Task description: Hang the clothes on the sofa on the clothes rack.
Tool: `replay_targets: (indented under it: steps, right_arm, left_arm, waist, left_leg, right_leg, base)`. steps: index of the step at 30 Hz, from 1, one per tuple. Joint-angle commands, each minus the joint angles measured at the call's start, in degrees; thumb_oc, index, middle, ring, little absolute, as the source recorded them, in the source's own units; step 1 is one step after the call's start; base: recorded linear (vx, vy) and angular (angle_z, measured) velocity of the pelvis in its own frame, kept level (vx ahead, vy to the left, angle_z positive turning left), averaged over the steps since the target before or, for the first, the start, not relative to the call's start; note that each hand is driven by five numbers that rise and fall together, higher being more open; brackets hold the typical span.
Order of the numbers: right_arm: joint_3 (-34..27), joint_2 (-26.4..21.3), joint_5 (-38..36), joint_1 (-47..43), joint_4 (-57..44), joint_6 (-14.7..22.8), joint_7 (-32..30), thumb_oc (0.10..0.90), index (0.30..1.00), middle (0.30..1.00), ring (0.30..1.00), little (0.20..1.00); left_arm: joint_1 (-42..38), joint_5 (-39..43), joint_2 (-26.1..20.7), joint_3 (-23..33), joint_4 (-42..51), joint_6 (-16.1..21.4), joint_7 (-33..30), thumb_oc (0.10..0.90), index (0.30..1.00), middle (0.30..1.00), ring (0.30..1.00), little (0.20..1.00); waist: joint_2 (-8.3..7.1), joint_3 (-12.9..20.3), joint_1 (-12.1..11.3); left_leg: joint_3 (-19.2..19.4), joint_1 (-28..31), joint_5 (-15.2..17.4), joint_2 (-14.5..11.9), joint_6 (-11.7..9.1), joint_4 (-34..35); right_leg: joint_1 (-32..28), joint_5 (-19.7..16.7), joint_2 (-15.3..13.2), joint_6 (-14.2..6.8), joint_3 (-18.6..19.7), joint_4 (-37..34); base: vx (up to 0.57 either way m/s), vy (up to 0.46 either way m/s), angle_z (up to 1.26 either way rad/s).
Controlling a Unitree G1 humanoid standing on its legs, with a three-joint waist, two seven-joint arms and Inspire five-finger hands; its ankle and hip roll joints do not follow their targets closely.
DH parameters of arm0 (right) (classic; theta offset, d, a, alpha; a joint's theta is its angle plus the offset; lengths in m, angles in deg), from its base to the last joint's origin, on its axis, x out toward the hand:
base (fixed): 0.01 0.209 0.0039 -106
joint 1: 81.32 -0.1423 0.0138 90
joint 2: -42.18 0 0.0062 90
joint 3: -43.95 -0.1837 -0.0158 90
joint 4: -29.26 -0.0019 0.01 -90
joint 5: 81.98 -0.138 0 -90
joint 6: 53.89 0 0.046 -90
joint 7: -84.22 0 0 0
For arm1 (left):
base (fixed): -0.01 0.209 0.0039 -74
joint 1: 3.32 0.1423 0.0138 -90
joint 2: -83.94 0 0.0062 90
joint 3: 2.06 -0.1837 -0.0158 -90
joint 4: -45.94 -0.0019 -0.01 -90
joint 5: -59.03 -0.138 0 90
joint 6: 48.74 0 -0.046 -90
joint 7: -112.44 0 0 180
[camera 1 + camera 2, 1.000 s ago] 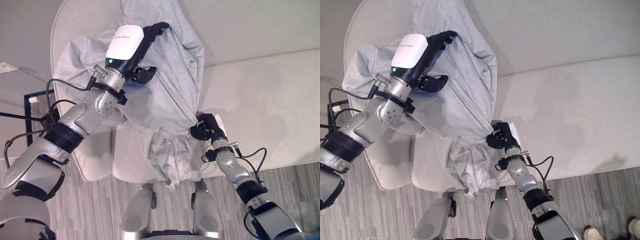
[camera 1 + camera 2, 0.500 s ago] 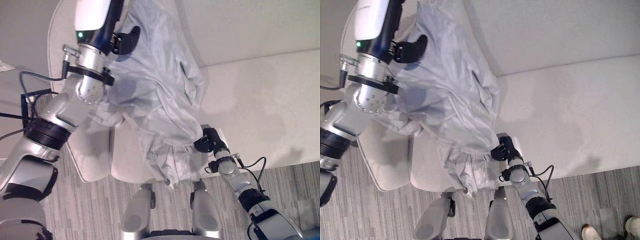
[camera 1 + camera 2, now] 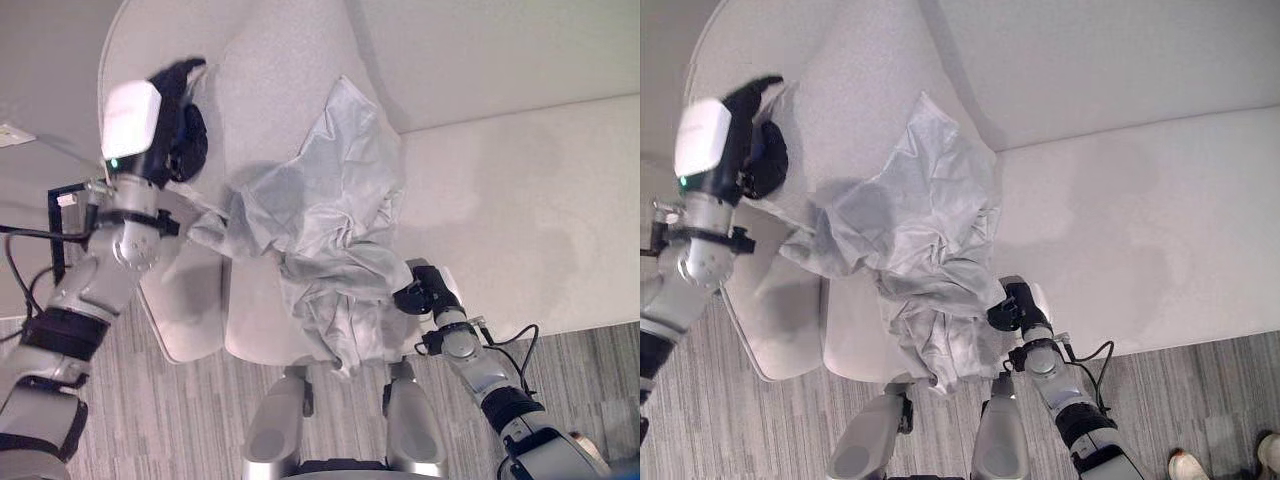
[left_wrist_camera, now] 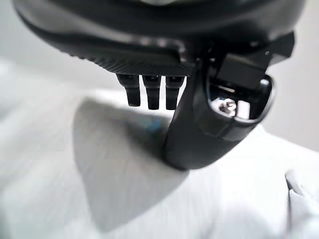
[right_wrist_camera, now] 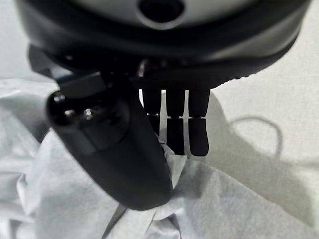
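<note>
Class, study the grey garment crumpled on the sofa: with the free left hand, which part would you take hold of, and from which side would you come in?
Probably the loose flap of the grey garment trailing toward the robot's left. It lies thin and free of the main heap on the sofa, so fingers could pinch it. Come from the left, where the left hand hovers holding nothing. The right hand already pinches the opposite edge.

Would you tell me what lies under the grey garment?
The grey garment lies crumpled on the white sofa, over the seat's front edge. The right hand pinches its edge. Anything beneath its folds is hidden.
</note>
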State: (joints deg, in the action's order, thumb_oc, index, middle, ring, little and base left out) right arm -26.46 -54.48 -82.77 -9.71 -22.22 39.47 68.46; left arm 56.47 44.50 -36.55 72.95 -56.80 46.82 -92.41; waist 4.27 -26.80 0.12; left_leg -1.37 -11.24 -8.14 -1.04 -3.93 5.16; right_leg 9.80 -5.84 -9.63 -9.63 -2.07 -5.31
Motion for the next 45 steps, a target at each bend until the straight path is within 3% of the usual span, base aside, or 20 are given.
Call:
replay_targets:
  steps: [1,5,11,15,19,23,25,30,33,35,40,42,45]
  right_arm:
    - [-1.49,-0.43,1.53,0.06,-3.22,1.33,-2.03,0.400,0.300,0.300,0.300,0.300]
    - [-1.72,-0.62,2.53,0.78,-3.71,0.90,-2.13,0.400,0.300,0.300,0.300,0.300]
    - [-1.50,0.11,2.54,0.84,-1.04,-0.07,-3.36,0.400,0.300,0.300,0.300,0.300]
    - [-0.75,0.22,2.34,-0.18,0.97,-0.85,-3.61,0.400,0.300,0.300,0.300,0.300]
    - [-0.38,-0.54,2.61,0.14,1.95,-1.08,-2.68,0.400,0.300,0.300,0.300,0.300]
    - [-0.63,-1.07,2.76,0.78,2.96,-1.19,-2.25,0.400,0.300,0.300,0.300,0.300]
    - [-0.93,-1.48,3.03,1.81,3.72,-1.08,-2.11,0.400,0.300,0.300,0.300,0.300]
    - [-2.02,-1.73,2.81,2.93,4.43,-0.45,-1.69,0.400,0.300,0.300,0.300,0.300]
    - [-1.15,-2.54,3.59,3.38,2.00,0.32,-0.24,0.400,0.300,0.300,0.300,0.300]
    - [-1.02,-2.67,3.51,3.27,1.31,0.42,0.19,0.400,0.300,0.300,0.300,0.300]
    - [0.98,-3.64,2.63,2.38,-1.02,1.89,0.91,0.400,0.300,0.300,0.300,0.300]
    - [1.48,-3.09,2.62,2.09,0.21,1.89,0.87,0.400,0.300,0.300,0.300,0.300]
    - [1.47,-2.12,2.71,2.47,2.01,1.42,1.06,0.400,0.300,0.300,0.300,0.300]
  left_arm:
    - [1.78,2.00,3.55,7.44,6.83,3.80,-0.10,0.800,0.900,0.900,0.900,0.900]
    - [5.34,2.72,8.86,8.42,12.53,4.72,0.74,0.800,0.900,0.900,0.900,0.900]
    - [6.00,10.11,18.76,5.29,20.91,6.17,2.51,0.800,0.900,0.900,0.900,0.900]
    - [5.40,12.76,20.91,2.22,24.13,5.75,5.25,0.800,0.900,0.900,0.900,0.900]
    - [9.08,13.95,19.37,0.13,27.75,6.18,9.69,0.800,0.900,0.900,0.900,0.900]
    - [13.16,15.88,18.59,1.87,31.06,7.05,11.01,0.800,0.900,0.900,0.900,0.900]
    - [17.24,18.36,18.63,5.17,33.04,8.10,10.07,0.800,0.900,0.900,0.900,0.900]
    - [19.75,13.11,15.54,11.20,30.67,7.62,6.67,0.800,0.900,0.900,0.900,0.900]
    - [16.23,6.13,10.45,15.98,22.57,5.80,1.78,0.800,0.900,0.900,0.900,0.900]
    - [13.34,4.52,8.61,16.04,20.33,5.64,0.48,0.800,0.900,0.900,0.900,0.900]
    - [-5.53,-1.48,-2.10,12.71,12.48,3.53,-5.83,0.800,0.900,0.900,0.900,0.900]
    - [-6.70,-1.63,-2.86,12.63,14.30,3.86,-5.49,0.800,0.900,0.900,0.900,0.900]
    - [-3.73,0.21,0.23,14.02,17.66,4.58,-4.46,0.800,0.900,0.900,0.900,0.900]
  waist:
    - [-0.75,1.00,-1.36]
    - [-0.71,0.88,-1.60]
    - [-0.84,0.68,-1.78]
    - [-0.34,0.81,-2.30]
    - [1.06,0.85,-3.19]
    - [2.20,1.06,-3.61]
    - [3.09,1.33,-4.19]
    - [3.80,1.90,-4.77]
    - [3.22,2.52,-4.17]
    - [2.84,2.36,-3.96]
    - [0.50,1.63,-2.12]
    - [0.13,1.75,-2.21]
    - [-0.04,2.00,-2.56]
  left_leg:
    - [-1.04,2.94,7.93,5.08,3.14,-0.16]
    - [-1.34,2.93,8.03,5.20,3.13,-0.16]
    - [-2.02,3.14,8.01,5.42,3.14,-0.16]
    - [-2.45,3.30,7.86,5.47,2.91,-0.16]
    - [-2.92,4.00,7.70,5.37,2.43,-0.16]
    - [-3.65,4.45,7.52,5.34,2.14,-0.16]
    - [-4.45,4.81,7.29,5.25,1.85,-0.16]
    - [-6.11,4.95,6.62,4.99,1.17,-0.16]
    - [-6.17,4.97,6.68,4.30,0.82,-0.16]
    - [-6.16,4.95,6.72,4.14,0.75,-0.16]
    - [-6.09,3.82,6.66,3.23,0.73,-0.16]
    - [-5.97,3.78,6.67,3.25,0.77,-0.16]
    - [-5.71,4.04,6.80,3.50,0.89,-0.16]
  right_leg:
    - [1.81,-2.72,2.02,1.21,2.08,0.31]
    - [1.71,-2.55,1.98,1.31,2.02,0.31]
    - [1.05,-2.42,1.85,1.32,1.28,0.31]
    - [0.40,-2.23,1.79,1.21,0.69,0.31]
    - [-0.83,-1.63,1.68,1.50,0.26,0.31]
    - [-1.71,-1.07,1.70,1.93,-0.30,0.31]
    - [-2.70,-0.36,1.78,2.31,-1.28,0.31]
    - [-3.80,0.50,1.94,3.03,-2.70,0.31]
    - [-4.15,0.95,2.42,3.52,-3.20,0.31]
    - [-4.14,0.98,2.53,3.58,-3.27,0.31]
    - [-2.92,0.53,3.06,3.23,-3.30,0.38]
    - [-2.87,0.52,3.08,3.04,-3.37,0.36]
    - [-2.99,0.51,2.93,2.88,-3.19,0.33]
  base:
    - [0.00,0.000,0.00]
    - [0.00,-0.001,0.01]
    - [0.00,-0.039,0.05]
    - [-0.01,-0.088,0.07]
    - [-0.01,-0.094,0.08]
    - [-0.01,-0.062,0.08]
    - [-0.01,-0.093,0.16]
    - [0.00,-0.061,0.13]
    - [0.01,-0.018,0.09]
    - [0.00,-0.003,0.08]
    - [-0.02,0.002,0.12]
    - [0.00,0.008,0.06]
    - [0.00,0.000,0.00]
